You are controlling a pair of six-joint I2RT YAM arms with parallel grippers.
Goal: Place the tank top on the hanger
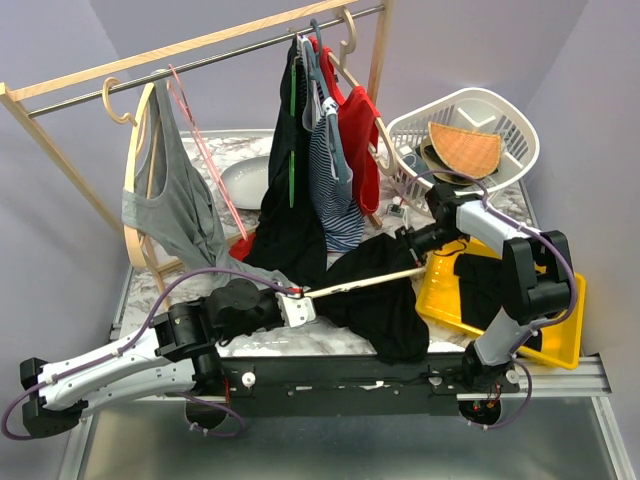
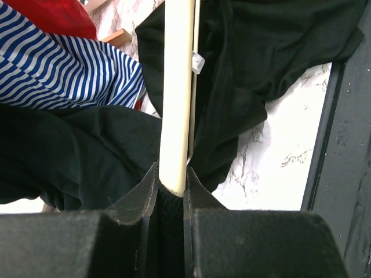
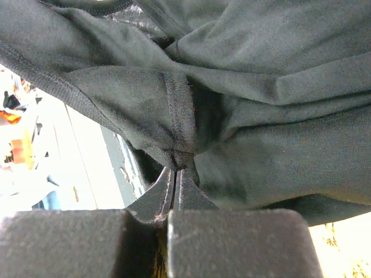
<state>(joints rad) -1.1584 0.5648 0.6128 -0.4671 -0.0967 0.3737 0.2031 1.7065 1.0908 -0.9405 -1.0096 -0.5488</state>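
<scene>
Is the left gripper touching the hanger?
Touching. In the left wrist view, the left gripper clamps the hanger, pressing on both sides of its cream arm.

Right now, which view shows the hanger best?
Left wrist: the cream hanger runs up the frame, clamped in the left pincer. Top external shows only a thin stick across the tank top. Right wrist shows none of it.

we see pale lilac walls (image 1: 60, 40) meeting behind a marble table (image 1: 330, 340) and a wooden rack (image 1: 200, 45).
</scene>
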